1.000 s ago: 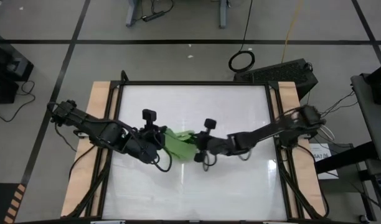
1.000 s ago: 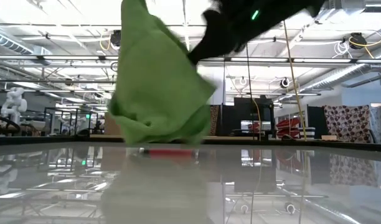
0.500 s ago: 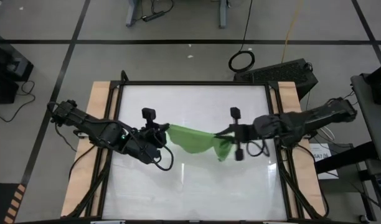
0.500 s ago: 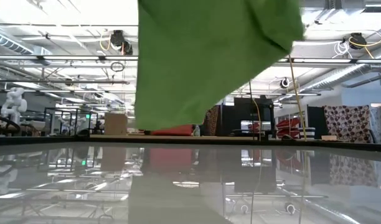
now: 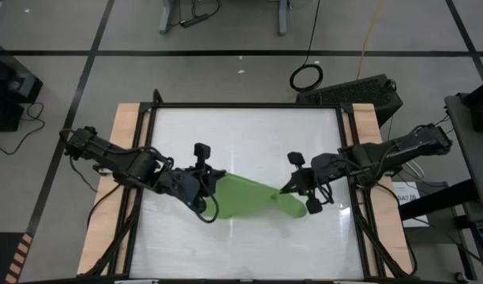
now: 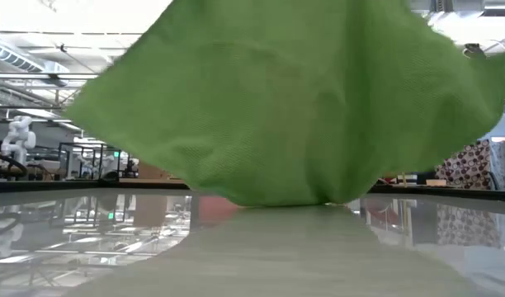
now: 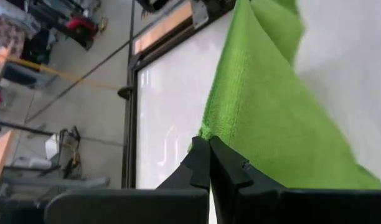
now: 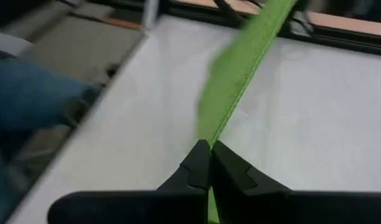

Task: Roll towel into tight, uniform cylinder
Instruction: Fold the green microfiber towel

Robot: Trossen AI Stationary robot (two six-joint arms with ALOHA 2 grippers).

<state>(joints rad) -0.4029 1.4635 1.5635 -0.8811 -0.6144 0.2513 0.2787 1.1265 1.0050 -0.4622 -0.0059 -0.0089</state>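
Lime-green and soft, the towel (image 5: pixel 253 198) hangs stretched between our two grippers above the white worktop (image 5: pixel 249 130), somewhat toward its near edge and about midway between its left and right edges. Seen from above, it forms a long, uneven band: broader on the left, narrowing toward the middle, and ending in a rounded, drooping lobe below the right gripper. Our fabric is plain, without pattern, and shows a fine looped weave with a neatly stitched hem along its edge.

Our left gripper (image 5: pixel 213 183) holds the towel's left end. In the left wrist view its two dark fingers (image 7: pixel 203 167) are pressed together, pinching the hemmed edge of the cloth (image 7: pixel 265 118), which spreads away from them in a wide, smooth sheet.

Our right gripper (image 5: pixel 293 184) holds the opposite end. In the right wrist view its fingers (image 8: pixel 206 163) are likewise closed tight on the towel's edge (image 8: pixel 240 68), and the cloth runs away from them as a thin, taut strip seen almost edge-on.

From table height, the towel (image 6: pixel 294 107) fills most of the picture as a broad draped curtain, with gentle folds gathering downward to a low point that touches or nearly touches the glossy worktop (image 6: pixel 87 256); we cannot tell which.
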